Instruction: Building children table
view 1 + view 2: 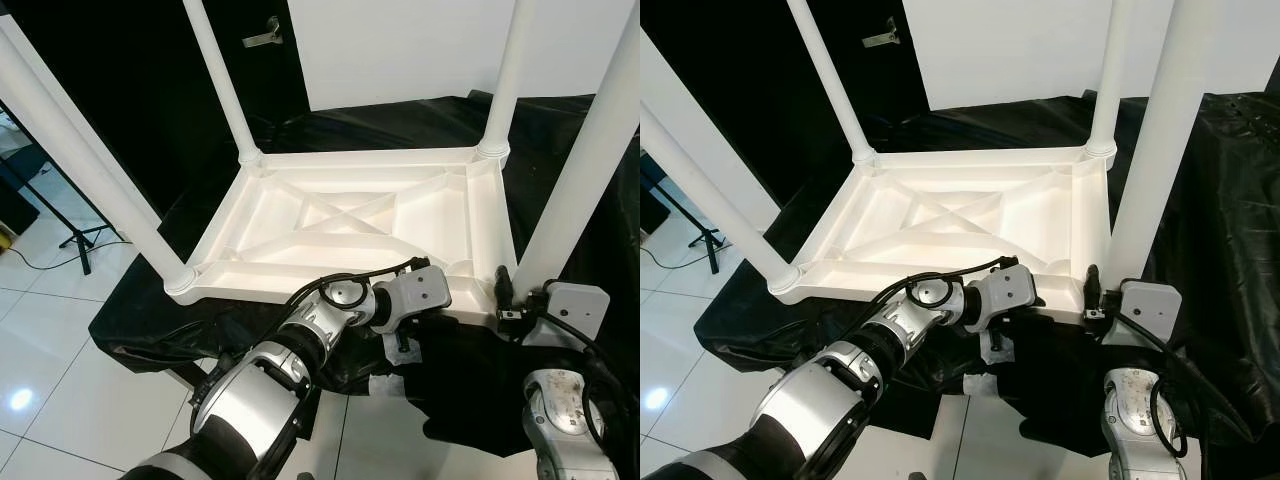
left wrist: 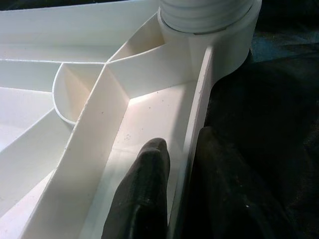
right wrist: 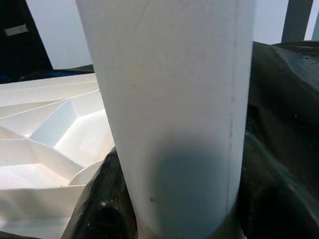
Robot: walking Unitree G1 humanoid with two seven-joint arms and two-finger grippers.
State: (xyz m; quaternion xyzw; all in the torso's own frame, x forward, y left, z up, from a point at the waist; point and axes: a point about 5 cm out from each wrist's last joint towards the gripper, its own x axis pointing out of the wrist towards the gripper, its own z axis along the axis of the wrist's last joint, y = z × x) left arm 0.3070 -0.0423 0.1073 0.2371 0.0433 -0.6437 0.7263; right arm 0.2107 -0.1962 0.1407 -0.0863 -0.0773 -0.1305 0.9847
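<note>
White tabletop point(image 1: 350, 215) rim pinched by left tool point(image 2: 182, 199), legs up

Black plastic sheeting point(image 1: 560, 130): crinkled and glossy, draped over the raised surface and hanging down its near edge.
Glossy white tiled floor point(image 1: 60, 380): lower left, with a bright light reflection on one tile.
Black tripod stand point(image 1: 75, 235): thin legs spread on the tiles, at the far left.
White wall panel point(image 1: 400, 45): upper middle, behind the sheeting.
Black backdrop point(image 1: 130, 90): upper left, a metal door handle on it.
</note>
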